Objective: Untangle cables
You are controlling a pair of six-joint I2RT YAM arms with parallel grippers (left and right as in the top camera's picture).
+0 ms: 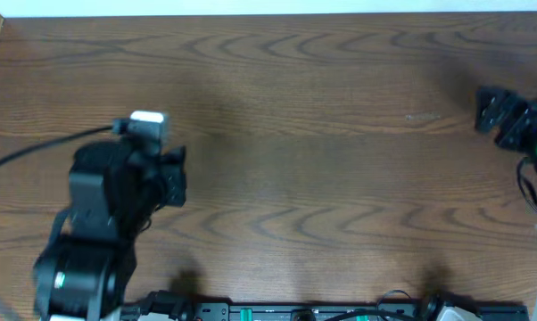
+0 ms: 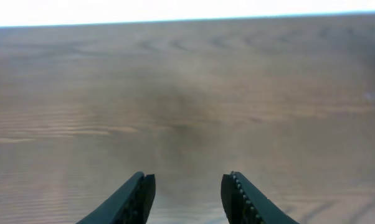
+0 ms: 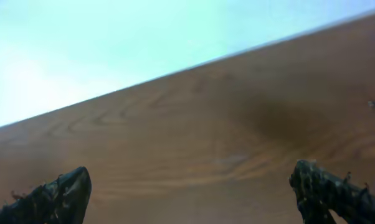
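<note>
My left tool (image 1: 177, 174) hangs high over the counter (image 1: 340, 134), its arm folded at the left edge and pointing right, jaws part-way apart and gripping nothing. No cables show between my tools, so the wise course, I judge, is to find them before I reach, rather than close on bare wood. My right tool (image 1: 491, 114) sits at the far right edge, pointing toward the middle, jaws spread wide and empty.

Brown grained table (image 1: 322, 107), black left tool (image 2: 189, 178)
</note>
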